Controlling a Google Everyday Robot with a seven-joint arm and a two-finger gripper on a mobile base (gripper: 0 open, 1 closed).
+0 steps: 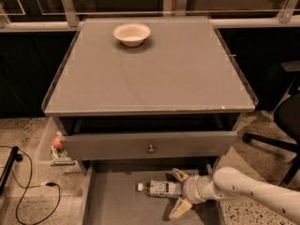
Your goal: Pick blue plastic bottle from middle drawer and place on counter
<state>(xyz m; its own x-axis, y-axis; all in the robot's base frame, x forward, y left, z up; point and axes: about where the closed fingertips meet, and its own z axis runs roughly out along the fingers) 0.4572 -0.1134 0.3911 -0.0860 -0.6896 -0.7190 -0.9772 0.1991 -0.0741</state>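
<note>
Reaches in from the lower right with a white arm [243, 191], hand [175, 193] low inside the middle drawer [112, 203]. Spreads the two tan fingers [181, 209] wide, one on either side of the base end of the blue plastic bottle [158, 188]. Grips nothing; cannot tell whether either finger touches the plastic.

Finds the bottle lying on its side on the flat grey drawer floor, right of centre, white cap pointing left and base toward the hand. Bears a white label with dark print around its middle; print too small to read, no brand to make out.

Has the middle drawer pulled out at the bottom of the cabinet, beneath a grey drawer front [117, 146] with a small round metal knob [151, 149], itself standing slightly proud of the cabinet.

Tops the cabinet with a wide matte-grey table [154, 78] with a thin raised rim, bearing a white bowl [131, 33] near the back edge, left of centre, well apart from the bottle.

Hangs a pale side bin [46, 148] at the cabinet's left, with something orange-red inside. Trails a black cable [33, 184] over the speckled floor [23, 130] at left; shows part of a black office chair [286, 121] at the right edge.
</note>
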